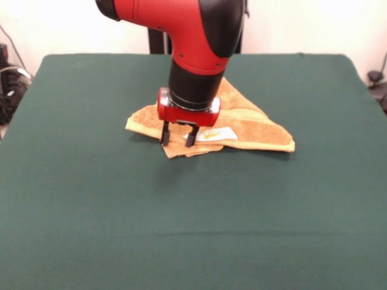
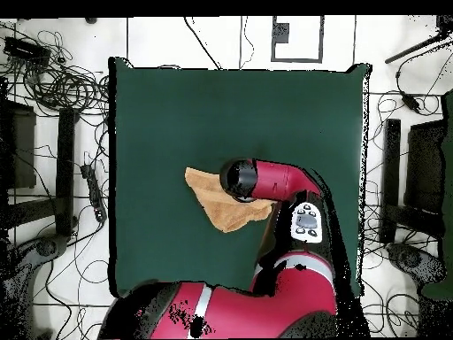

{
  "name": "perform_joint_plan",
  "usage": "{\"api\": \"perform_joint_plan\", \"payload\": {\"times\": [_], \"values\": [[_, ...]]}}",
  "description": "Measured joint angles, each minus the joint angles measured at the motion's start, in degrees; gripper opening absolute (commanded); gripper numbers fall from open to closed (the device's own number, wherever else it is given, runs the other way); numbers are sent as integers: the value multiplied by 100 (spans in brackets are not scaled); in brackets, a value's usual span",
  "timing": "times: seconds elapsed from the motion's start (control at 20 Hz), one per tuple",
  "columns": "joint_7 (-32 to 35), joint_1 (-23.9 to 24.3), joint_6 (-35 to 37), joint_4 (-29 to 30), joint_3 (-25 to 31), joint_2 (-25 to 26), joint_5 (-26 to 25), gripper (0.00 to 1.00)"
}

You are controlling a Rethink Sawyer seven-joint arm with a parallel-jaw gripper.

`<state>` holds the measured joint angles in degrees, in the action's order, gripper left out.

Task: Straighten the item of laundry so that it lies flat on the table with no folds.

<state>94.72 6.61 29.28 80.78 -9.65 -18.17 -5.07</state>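
Front camera across the table [image 1: 91, 211] facing the robot; overhead straight down; both sharing the tabletop.

Even, soft light from above; a faint shadow sits under the pincer [image 1: 179, 135] on the counter [image 1: 193, 229], no glare.

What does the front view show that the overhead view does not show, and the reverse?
Only the front view shows the gripper with its jaws apart over the towel, and the white label. Only the overhead view shows the button panel on the robot's arm. Both show the folded towel on the green table beneath the arm.
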Motion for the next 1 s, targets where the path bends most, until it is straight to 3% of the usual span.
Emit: {"api": "perform_joint_plan", "payload": {"times": [1.0], "values": [[0, 314, 156, -13, 394, -117, -470, 100]]}}
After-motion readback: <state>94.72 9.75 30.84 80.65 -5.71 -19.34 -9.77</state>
